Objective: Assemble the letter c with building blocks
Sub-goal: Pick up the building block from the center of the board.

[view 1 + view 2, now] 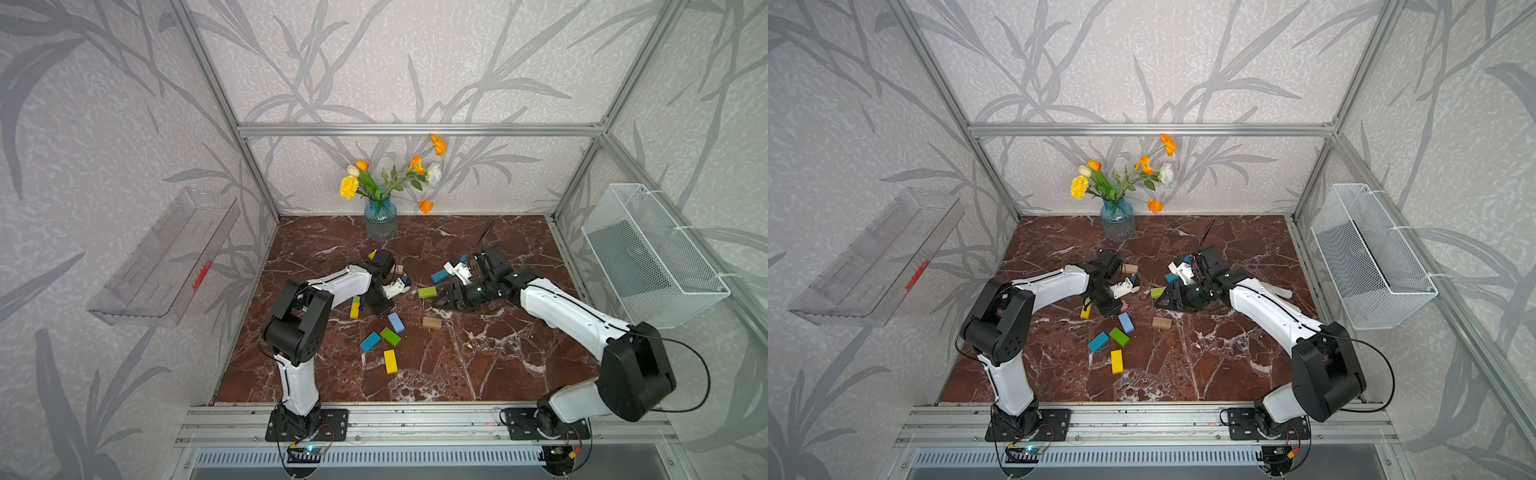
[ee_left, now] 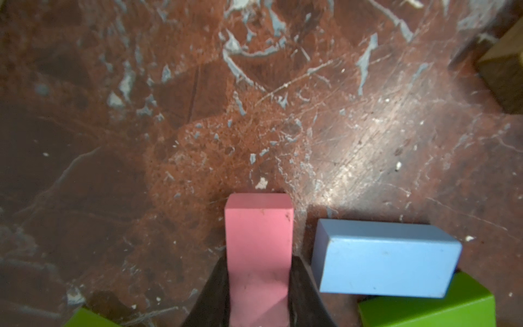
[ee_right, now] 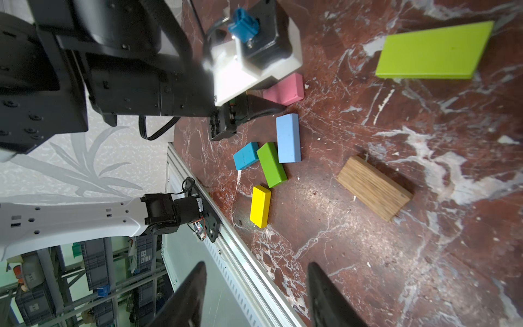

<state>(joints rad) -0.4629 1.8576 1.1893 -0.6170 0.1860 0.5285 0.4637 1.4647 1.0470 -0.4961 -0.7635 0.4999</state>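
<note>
My left jaws are pinching the pink block (image 2: 259, 240) across its narrow width, with a dark finger (image 2: 212, 294) pressed against each long side. The block lies low on the red marble table (image 2: 198, 113). Just beside my grip lies a light blue block (image 2: 387, 263), with a green block (image 2: 467, 308) close against its end. In a top view, a teal block (image 1: 370, 341) sits next to that green one and a yellow block (image 1: 390, 360) lies a little nearer my base.

My right jaws stand spread wide. The right wrist view shows both fingers (image 3: 325, 297) apart, with only the table's edge and the metal rail and grey panel beside it between them, gripping nothing. In a top view they hang over the table just beside a lime green block (image 1: 427, 292), with a plain wooden block (image 1: 432, 322) near them. Their tips do not touch the table.
</note>
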